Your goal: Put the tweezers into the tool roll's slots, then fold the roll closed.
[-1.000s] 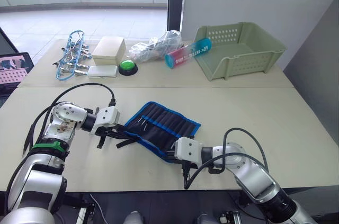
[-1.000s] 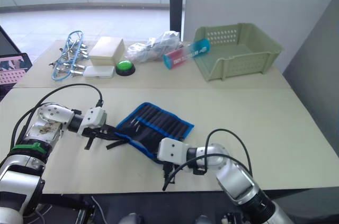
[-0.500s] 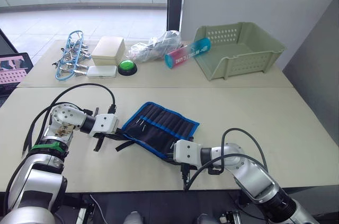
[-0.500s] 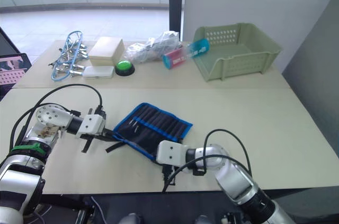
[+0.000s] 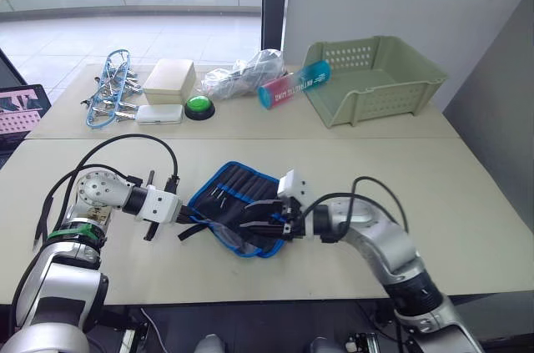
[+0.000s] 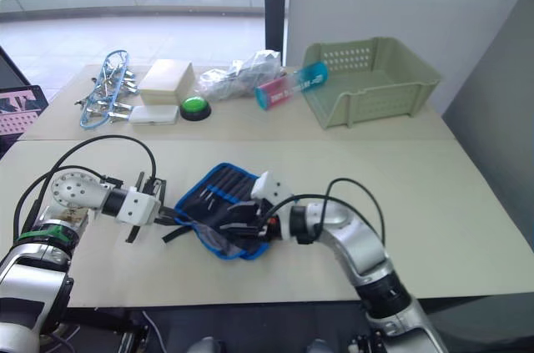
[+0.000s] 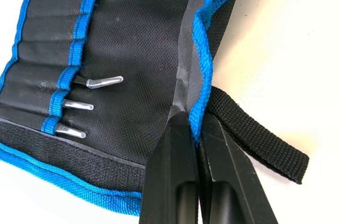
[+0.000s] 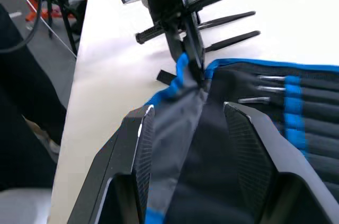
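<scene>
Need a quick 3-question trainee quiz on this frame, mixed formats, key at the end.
1. True or false: the left gripper is shut on the blue-edged rim of the tool roll.
2. How many silver tweezer tips stick out of the slots in the left wrist view?
3. Multiple choice: the right gripper is
A. open, above the roll with nothing between its fingers
B. inside the green basket
C. pressing the green button

Key: 1 true; 2 three; 3 A.
</scene>
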Motion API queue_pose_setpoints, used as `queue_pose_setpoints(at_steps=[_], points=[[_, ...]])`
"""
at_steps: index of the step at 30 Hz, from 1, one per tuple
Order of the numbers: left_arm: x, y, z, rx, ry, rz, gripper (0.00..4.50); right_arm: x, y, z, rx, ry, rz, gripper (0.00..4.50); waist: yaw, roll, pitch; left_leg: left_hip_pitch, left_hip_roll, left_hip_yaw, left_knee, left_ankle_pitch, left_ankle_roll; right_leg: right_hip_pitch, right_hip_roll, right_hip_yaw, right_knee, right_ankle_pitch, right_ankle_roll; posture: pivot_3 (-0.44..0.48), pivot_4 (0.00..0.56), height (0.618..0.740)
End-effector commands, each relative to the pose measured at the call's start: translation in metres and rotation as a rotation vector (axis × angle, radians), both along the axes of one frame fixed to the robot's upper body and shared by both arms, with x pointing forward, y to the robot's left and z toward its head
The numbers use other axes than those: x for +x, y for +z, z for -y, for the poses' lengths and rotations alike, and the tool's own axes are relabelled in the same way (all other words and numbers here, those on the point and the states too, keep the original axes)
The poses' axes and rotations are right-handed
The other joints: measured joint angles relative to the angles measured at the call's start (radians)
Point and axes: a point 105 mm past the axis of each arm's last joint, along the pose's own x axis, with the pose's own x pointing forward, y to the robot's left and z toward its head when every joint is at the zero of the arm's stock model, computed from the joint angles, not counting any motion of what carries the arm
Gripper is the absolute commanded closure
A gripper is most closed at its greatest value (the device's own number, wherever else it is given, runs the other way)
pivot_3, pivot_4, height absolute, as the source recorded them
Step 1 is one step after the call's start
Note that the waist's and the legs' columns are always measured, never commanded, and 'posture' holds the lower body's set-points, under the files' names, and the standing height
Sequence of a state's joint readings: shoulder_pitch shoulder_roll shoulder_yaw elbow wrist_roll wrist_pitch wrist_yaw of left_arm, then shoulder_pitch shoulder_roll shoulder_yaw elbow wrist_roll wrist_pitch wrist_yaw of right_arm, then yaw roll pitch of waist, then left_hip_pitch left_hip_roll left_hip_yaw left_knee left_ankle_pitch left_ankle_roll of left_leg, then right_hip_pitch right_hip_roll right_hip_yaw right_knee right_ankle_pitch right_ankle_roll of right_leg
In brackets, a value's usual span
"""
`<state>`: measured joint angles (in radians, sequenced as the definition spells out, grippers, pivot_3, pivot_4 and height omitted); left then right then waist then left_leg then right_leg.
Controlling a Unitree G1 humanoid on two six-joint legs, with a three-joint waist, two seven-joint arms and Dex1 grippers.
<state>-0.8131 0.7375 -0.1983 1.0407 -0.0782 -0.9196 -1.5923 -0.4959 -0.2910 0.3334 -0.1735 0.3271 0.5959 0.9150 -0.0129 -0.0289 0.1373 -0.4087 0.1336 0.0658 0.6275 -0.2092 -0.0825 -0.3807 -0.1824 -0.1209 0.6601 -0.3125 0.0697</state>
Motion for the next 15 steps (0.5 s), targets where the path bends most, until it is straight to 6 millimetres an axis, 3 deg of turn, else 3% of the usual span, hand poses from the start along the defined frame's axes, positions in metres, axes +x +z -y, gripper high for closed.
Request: queue_pose_setpoints(at_steps=[1,4,8,13,15], points=[[0.004,0.007,-0.001,-0.007,0.004,0.038,4.50,-0.004,-0.012,-0.011,-0.031,0.025,0.006,3.46,0.000,0.000,0.000,0.000,0.000,0.000,0.000,0.000,0.000,0.000,0.000,0.000,0.000,0.000,0.000,0.000,0.150,0.722],[0.002,0.007,-0.002,-0.008,0.003,0.035,4.50,-0.006,-0.030,-0.014,-0.056,0.021,-0.089,4.47,-0.001,0.000,0.000,0.000,0.000,0.000,0.000,0.000,0.000,0.000,0.000,0.000,0.001,0.000,0.000,0.000,0.150,0.722],[0.002,0.006,-0.004,-0.006,0.013,0.025,4.50,0.001,-0.062,-0.010,-0.155,-0.037,-0.137,4.47,-0.002,0.000,0.000,0.000,0.000,0.000,0.000,0.000,0.000,0.000,0.000,0.000,0.001,0.000,0.000,0.000,0.150,0.722],[-0.001,0.003,-0.013,-0.009,0.086,-0.105,4.50,0.001,-0.074,-0.010,-0.203,-0.035,-0.156,4.47,-0.008,0.000,0.000,0.003,0.001,0.000,0.000,0.000,0.000,0.001,0.000,0.000,0.003,0.000,0.000,0.000,0.150,0.722],[-0.001,0.006,-0.014,-0.039,0.110,-0.112,3.90,0.000,-0.076,-0.011,-0.216,-0.030,-0.157,4.50,-0.009,0.000,0.000,0.005,0.001,0.000,0.000,0.000,0.000,0.003,0.000,0.000,0.003,0.000,0.000,0.000,0.150,0.722]])
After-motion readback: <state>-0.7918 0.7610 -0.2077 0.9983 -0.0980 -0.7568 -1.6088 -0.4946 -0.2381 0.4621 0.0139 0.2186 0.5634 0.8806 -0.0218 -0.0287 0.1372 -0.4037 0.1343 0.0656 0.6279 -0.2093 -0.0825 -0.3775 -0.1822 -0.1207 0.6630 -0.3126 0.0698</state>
